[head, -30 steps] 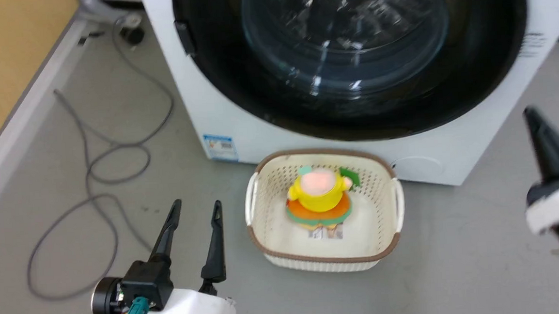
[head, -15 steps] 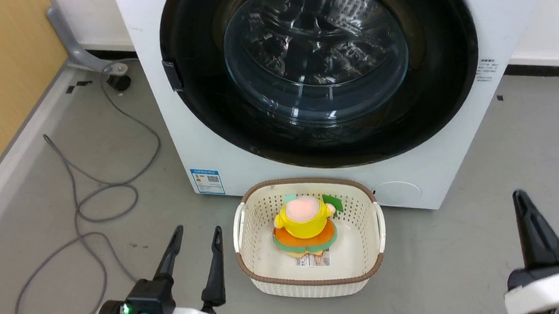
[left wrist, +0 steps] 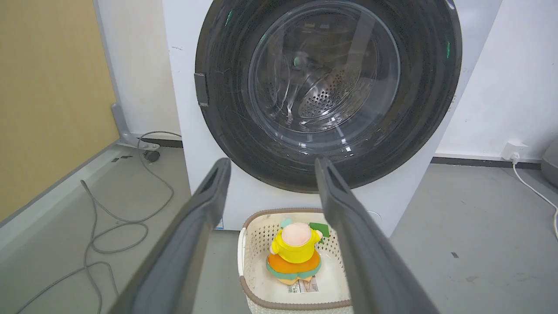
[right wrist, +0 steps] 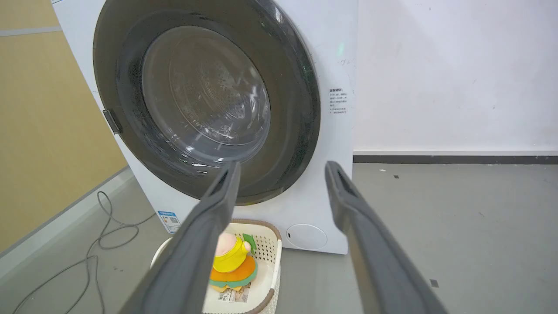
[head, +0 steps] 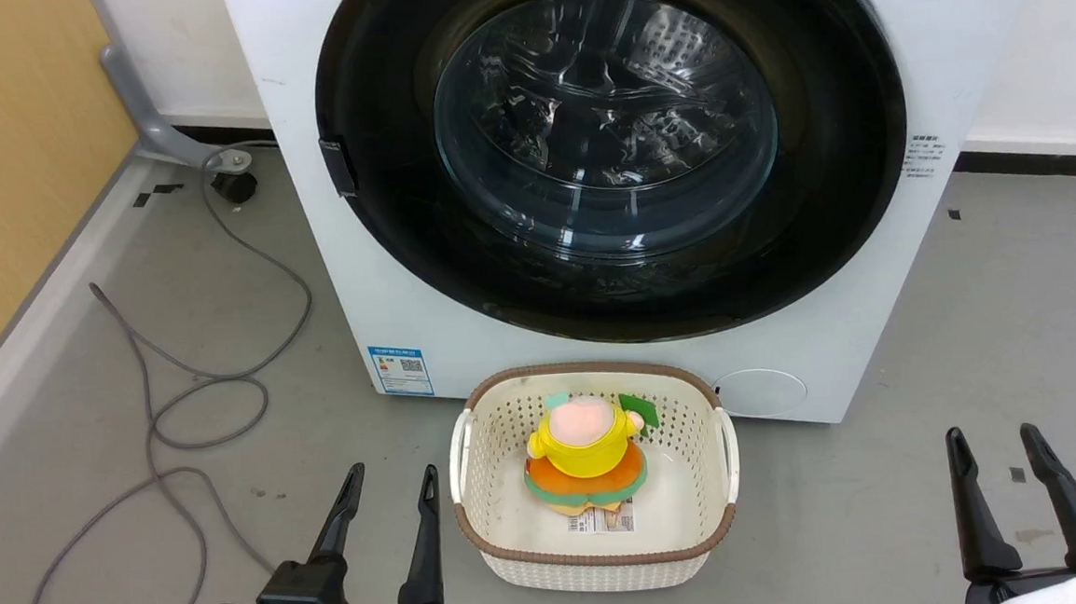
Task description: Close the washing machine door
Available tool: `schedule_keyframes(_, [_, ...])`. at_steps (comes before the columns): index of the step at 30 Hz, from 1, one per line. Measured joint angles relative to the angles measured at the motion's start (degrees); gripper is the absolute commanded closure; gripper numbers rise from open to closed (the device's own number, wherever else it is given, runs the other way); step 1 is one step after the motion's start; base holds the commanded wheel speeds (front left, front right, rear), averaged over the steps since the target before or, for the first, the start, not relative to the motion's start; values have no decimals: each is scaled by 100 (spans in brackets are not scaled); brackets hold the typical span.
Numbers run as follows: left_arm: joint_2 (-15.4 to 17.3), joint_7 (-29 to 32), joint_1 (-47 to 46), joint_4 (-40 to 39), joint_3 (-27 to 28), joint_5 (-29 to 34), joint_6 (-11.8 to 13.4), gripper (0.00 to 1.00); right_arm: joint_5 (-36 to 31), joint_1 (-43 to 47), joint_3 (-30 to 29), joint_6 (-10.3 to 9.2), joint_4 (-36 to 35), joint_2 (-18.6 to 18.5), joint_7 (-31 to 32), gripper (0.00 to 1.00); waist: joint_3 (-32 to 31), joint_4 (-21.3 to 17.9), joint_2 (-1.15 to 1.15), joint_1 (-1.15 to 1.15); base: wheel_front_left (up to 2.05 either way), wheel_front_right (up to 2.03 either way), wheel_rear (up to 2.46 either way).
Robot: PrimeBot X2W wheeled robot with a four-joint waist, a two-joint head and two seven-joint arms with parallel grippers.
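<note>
The washing machine door sits in the round opening of the washing machine, its glossy black ring lying flat against the white front panel. It appears fully shut, though latch engagement cannot be confirmed from these views. A small dark tab sits on the door's left edge. The perforated steel drum shows through the clear glass bowl.

A blue sticker is on the lower left of the front panel and a round white cover on the lower right.

A cream perforated basket with a brown rim stands on the grey floor, just in front of the machine's base. It holds a plush toy in yellow and orange.

A grey cable loops across the floor to the left of the machine.

The left gripper is left of the basket, fingers spread and holding nothing. The right gripper is well right of the basket, fingers likewise spread and empty. Both are clear of the door.
</note>
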Motion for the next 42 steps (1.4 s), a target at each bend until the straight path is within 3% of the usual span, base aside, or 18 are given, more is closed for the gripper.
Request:
schedule_keyframes(13, [31,0,4,-3,-57,23,101,0,-65,54,12,0,-9,23,19,0,-31,-4,0,0,0,0,0])
schedule_keyframes(14, [25,0,3,-3,-55,33,116,100,-62,52,13,0,-7,22,19,100,-31,-4,0,0,0,0,0])
schedule_keyframes(42, [-70,257,1,-75,216,254,16,100,-229,-8,111,0,32,24,171,100,-23,-72,0,1,0,0,0])
